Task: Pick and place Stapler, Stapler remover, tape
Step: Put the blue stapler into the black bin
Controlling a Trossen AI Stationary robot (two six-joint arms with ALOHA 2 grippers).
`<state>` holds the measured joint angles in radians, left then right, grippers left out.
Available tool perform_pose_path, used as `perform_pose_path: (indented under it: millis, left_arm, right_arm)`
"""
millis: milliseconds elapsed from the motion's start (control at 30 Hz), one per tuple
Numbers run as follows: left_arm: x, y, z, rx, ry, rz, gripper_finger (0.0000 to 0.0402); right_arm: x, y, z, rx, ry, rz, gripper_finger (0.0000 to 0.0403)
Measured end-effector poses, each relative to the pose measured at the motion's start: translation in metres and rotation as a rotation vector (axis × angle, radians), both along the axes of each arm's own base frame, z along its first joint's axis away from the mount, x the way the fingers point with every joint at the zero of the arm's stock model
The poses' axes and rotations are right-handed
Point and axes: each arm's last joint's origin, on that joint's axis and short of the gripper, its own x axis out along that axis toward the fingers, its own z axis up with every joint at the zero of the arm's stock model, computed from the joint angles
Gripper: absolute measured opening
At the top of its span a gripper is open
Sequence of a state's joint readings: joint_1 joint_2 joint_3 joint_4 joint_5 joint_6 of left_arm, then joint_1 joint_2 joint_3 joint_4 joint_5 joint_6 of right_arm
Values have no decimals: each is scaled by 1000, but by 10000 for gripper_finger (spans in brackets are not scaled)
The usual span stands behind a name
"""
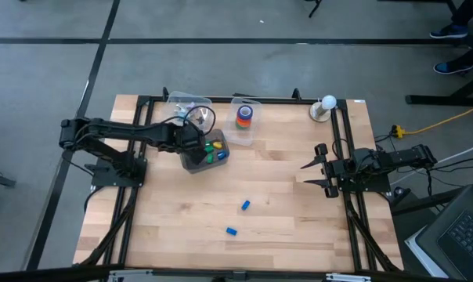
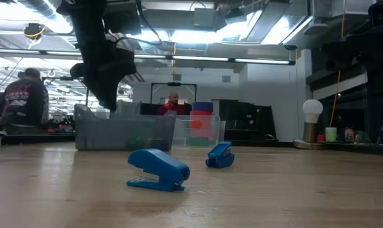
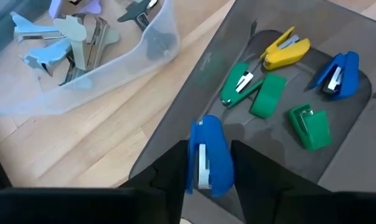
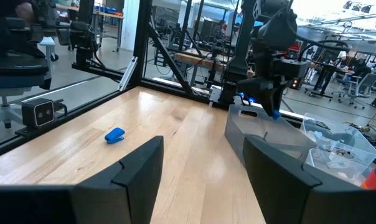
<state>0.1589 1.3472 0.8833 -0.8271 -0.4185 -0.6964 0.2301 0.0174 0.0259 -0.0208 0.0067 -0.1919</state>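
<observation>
Over the grey bin [image 3: 206, 68], the left end effector [image 3: 206, 180] has its fingers apart around a blue stapler [image 3: 208, 155], apparently letting it drop among others there; tape rolls [image 1: 245, 115] sit stacked nearby, and the right end effector [image 1: 319, 168] waits open at the desk [image 1: 283, 204] edge.

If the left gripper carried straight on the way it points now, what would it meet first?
Probably the floor of the grey bin: the left gripper, with a blue stapler between its fingers, points down into it.

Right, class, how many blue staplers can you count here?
4. Two blue staplers lie loose on the table; one lies in the grey bin; one is at the left tool over it. More may be hidden.
</observation>
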Motion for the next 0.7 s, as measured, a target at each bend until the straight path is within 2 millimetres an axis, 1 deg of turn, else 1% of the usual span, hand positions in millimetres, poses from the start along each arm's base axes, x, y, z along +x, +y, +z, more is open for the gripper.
perform_pose_path:
  millis: [233, 500, 700]
  left_arm:
    - [2, 0, 0, -5, -22, -3, 137]
    - [3, 0, 1, -14, -33, -8, 150]
    - [14, 1, 5, -7, -163, -15, 148]
  right_arm:
    - [0, 0, 0, 0, -1, 0, 225]
    - [0, 0, 0, 0, 0, 0, 225]
    - [0, 0, 0, 0, 0, 0, 225]
